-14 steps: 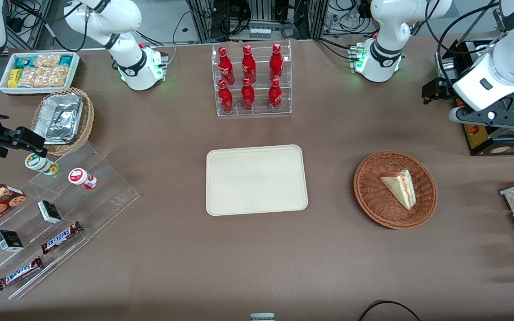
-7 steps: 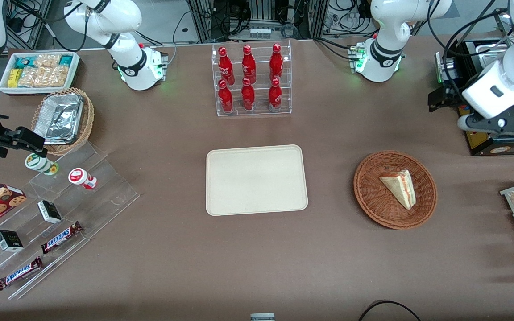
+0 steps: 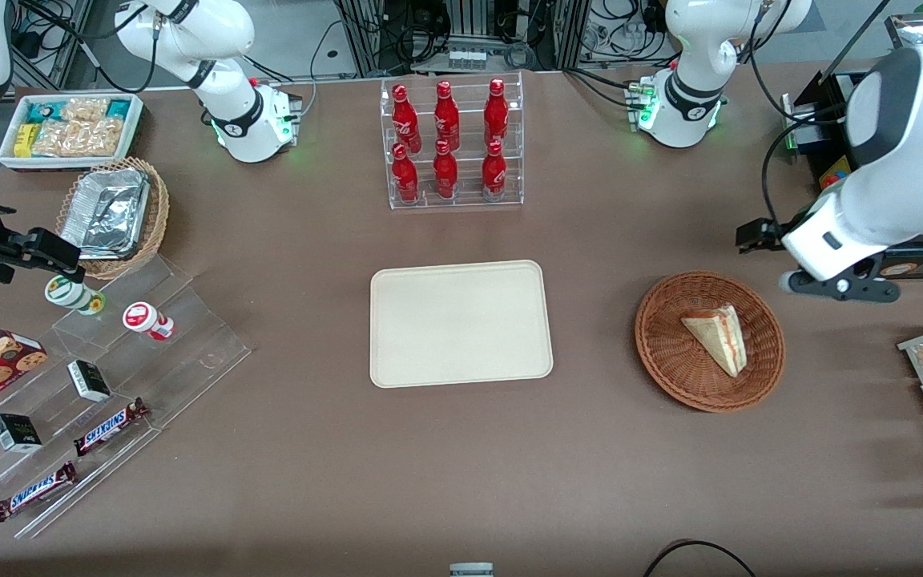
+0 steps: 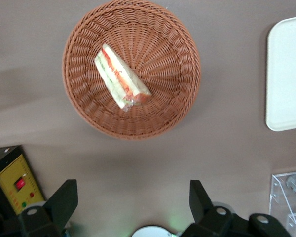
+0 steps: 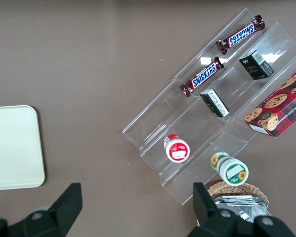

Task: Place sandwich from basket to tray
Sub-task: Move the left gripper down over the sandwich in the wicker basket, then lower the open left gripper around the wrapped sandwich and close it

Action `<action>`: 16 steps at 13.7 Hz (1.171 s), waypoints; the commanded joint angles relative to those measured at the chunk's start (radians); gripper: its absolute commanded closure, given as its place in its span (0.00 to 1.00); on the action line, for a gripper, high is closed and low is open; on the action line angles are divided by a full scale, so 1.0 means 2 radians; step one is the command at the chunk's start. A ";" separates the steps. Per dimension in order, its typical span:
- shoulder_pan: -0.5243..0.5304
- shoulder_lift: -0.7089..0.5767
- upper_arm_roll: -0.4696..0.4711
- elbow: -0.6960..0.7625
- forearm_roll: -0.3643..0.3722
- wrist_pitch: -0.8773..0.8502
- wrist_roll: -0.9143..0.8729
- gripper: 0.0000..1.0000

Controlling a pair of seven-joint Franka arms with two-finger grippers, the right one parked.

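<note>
Front view frames showed the sandwich point(image 3: 718, 337) lying inside the basket point(image 3: 662, 344), its long axis set diagonally, the narrow tip aimed toward the front camera and the working arm's end of the table, with the red-orange filling edge facing that same end. The tray point(image 3: 460, 323) was seen bare, well apart from the basket, toward the parked arm's end. The gripper point(image 4: 130, 200) was held above the table just beside the basket, farther from the front camera, its 2 fingers point(image 4: 64, 200) spread wide with nothing between them.
</note>
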 commanded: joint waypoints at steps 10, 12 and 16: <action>0.025 0.013 0.001 -0.183 -0.004 0.286 -0.227 0.00; 0.025 0.014 0.001 -0.214 -0.004 0.344 -0.300 0.00; 0.025 0.029 0.002 -0.222 -0.004 0.364 -0.312 0.00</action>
